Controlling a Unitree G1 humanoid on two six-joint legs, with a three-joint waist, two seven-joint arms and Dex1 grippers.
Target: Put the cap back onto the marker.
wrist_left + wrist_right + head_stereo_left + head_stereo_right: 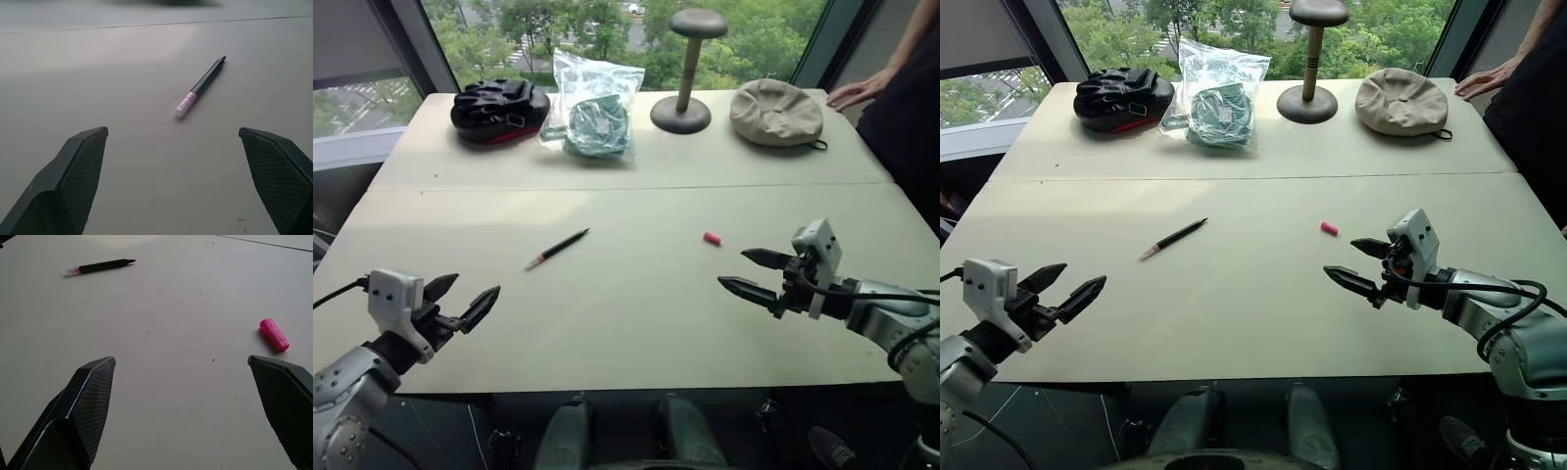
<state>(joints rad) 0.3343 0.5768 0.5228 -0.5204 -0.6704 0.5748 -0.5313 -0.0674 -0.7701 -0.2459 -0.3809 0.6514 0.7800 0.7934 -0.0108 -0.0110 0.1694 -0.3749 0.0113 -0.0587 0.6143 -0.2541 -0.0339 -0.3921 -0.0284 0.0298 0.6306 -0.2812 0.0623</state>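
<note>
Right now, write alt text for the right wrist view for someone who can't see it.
A small pink cap lies on a pale table, just ahead of one finger of the open right claw. Farther off lies a thin black marker with a pinkish end, well apart from the cap.

The surface (626, 323) lay bare around the marker (557, 248) and the cap (712, 238), which sat well apart. Gloves (499, 108), a bag (594, 108), a stand (683, 73) and a beige hat (776, 114) crowded the far edge.
</note>
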